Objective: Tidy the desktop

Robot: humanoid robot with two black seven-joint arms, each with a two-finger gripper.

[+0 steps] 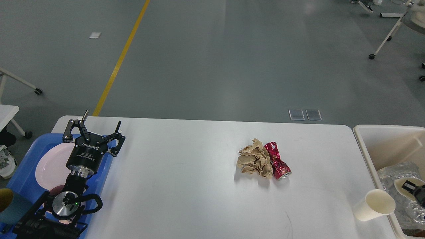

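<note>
The white desktop (186, 192) carries a crumpled brown paper ball (254, 162) touching a crushed red can (277, 161) right of centre. A cream paper cup (373, 205) stands upright near the right edge. My left gripper (95, 127) hangs open and empty over the inner edge of the blue tray (23, 166). Only a small black part of my right gripper (415, 190) shows at the right edge, over the cream bin (368, 142), against a cream piece; its fingers cannot be told apart.
The blue tray holds a pink plate (49, 162) and a teal cup (10, 205) at the lower left. Crumpled foil (395, 172) lies inside the bin. The floor beyond the table's far edge has a yellow line (119, 63).
</note>
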